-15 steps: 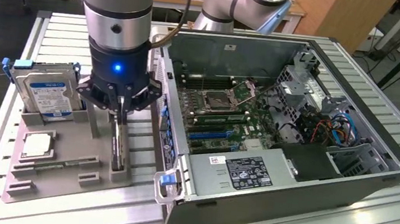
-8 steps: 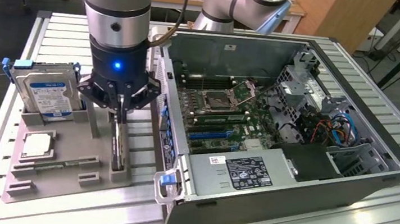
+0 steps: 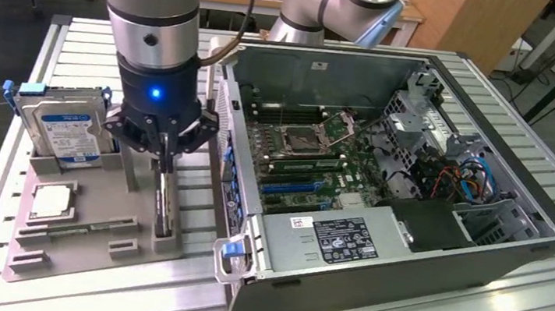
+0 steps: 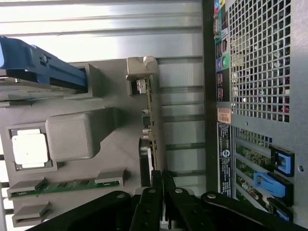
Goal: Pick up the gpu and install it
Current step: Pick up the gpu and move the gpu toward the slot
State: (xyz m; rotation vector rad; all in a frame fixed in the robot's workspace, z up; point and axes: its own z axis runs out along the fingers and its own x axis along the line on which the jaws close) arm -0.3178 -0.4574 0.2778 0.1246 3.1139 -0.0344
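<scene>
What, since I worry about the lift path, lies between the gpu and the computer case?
Nothing stands there: the wrist view shows bare slatted table between the gpu and the computer case.

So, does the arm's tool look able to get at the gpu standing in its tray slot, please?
Likely yes: the tool sits right over the gpu, which stands on edge in the grey tray, nothing above it, and the jaws look shut and empty over its top edge.
</scene>
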